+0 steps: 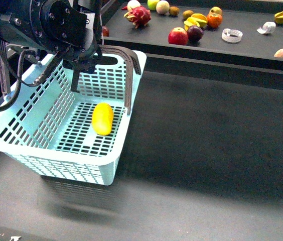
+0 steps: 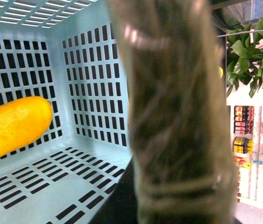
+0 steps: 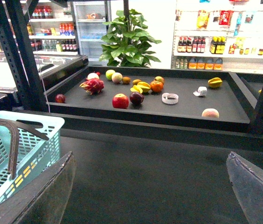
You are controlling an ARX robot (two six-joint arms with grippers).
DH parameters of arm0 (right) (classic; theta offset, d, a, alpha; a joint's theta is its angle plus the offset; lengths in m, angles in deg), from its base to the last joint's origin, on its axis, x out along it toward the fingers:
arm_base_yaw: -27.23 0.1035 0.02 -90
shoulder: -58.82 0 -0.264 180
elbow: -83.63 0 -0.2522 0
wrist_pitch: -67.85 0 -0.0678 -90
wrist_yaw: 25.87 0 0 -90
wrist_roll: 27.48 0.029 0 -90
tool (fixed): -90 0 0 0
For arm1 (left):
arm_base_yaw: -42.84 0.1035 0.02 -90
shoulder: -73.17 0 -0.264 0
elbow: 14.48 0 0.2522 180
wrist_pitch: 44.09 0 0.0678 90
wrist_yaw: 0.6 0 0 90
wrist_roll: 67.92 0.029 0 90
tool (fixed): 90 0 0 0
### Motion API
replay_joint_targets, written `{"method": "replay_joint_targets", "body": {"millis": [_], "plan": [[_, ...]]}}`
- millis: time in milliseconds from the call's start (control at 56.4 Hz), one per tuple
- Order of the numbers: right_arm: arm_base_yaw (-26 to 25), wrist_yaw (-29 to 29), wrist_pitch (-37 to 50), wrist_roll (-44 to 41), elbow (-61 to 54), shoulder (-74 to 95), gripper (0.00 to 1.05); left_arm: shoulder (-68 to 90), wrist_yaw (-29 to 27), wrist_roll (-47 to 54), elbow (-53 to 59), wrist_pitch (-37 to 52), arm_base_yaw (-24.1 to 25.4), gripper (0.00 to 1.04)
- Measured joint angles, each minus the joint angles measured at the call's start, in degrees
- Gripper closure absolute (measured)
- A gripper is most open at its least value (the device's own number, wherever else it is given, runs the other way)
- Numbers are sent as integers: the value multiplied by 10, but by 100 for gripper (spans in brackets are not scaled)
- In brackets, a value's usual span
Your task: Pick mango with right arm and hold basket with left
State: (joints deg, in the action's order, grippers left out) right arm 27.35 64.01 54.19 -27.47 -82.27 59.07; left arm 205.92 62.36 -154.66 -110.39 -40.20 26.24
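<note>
Lying inside the basket (image 1: 116,165), the mango (image 1: 102,119) was seen already delivered. The left gripper (image 1: 84,63) was clamped on the taped handle (image 2: 178,116); right jaws were spread wide, empty. Steady, level holding was judged best.

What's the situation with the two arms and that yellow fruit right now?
Left gripper at basket handle, grip unclear. Right fingers spread, empty. Mango lying inside basket. Nothing in the way.

A plain bright yellow mango (image 1: 103,119) lies in a light turquoise basket (image 1: 31,145) patterned with dark slots, its handles (image 1: 127,75) grey-brown, on a dull black tabletop (image 1: 206,140) beneath a black arm (image 1: 41,22).
</note>
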Motion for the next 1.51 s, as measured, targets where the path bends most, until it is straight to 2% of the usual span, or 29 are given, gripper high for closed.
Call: {"method": "replay_joint_targets", "body": {"millis": [71, 160, 248, 301, 355, 550, 709, 833, 1064, 1082, 1099, 1117, 1152, 1188, 1223, 1294, 1507], "plan": [[0, 0, 0, 0, 0, 0, 8, 0, -5, 9, -2, -14, -1, 67], [0, 0, 0, 0, 0, 0, 8, -10, -28, 22, 4, -42, -1, 43], [0, 0, 0, 0, 0, 0, 8, -37, -42, 37, 24, -45, -4, 27], [0, 0, 0, 0, 0, 0, 8, -75, -57, 50, 53, -45, -7, 13], [0, 0, 0, 0, 0, 0, 8, -103, -65, 62, 74, -44, -10, 6], [0, 0, 0, 0, 0, 0, 8, -232, -110, 121, 201, -4, -27, 8], [0, 0, 0, 0, 0, 0, 8, -400, -204, 169, 356, 20, -67, 8], [0, 0, 0, 0, 0, 0, 8, -485, -263, 187, 433, -17, -87, 8], [0, 0, 0, 0, 0, 0, 8, -491, -266, 198, 446, -17, -88, 8], [0, 0, 0, 0, 0, 0, 8, -490, -238, 235, 455, 10, -82, 10], [0, 0, 0, 0, 0, 0, 8, -490, -165, 277, 482, 88, -71, 16], [0, 0, 0, 0, 0, 0, 8, -491, -117, 323, 503, 145, -64, 19], [0, 0, 0, 0, 0, 0, 8, -499, 2, 478, 566, 284, -42, 30], [0, 0, 0, 0, 0, 0, 8, -518, 62, 583, 607, 362, -25, 39], [0, 0, 0, 0, 0, 0, 8, -546, 95, 689, 633, 398, -10, 48], [0, 0, 0, 0, 0, 0, 8, -592, 122, 781, 664, 404, 11, 62], [0, 0, 0, 0, 0, 0, 8, -682, 168, 849, 732, 371, 58, 103]]}}
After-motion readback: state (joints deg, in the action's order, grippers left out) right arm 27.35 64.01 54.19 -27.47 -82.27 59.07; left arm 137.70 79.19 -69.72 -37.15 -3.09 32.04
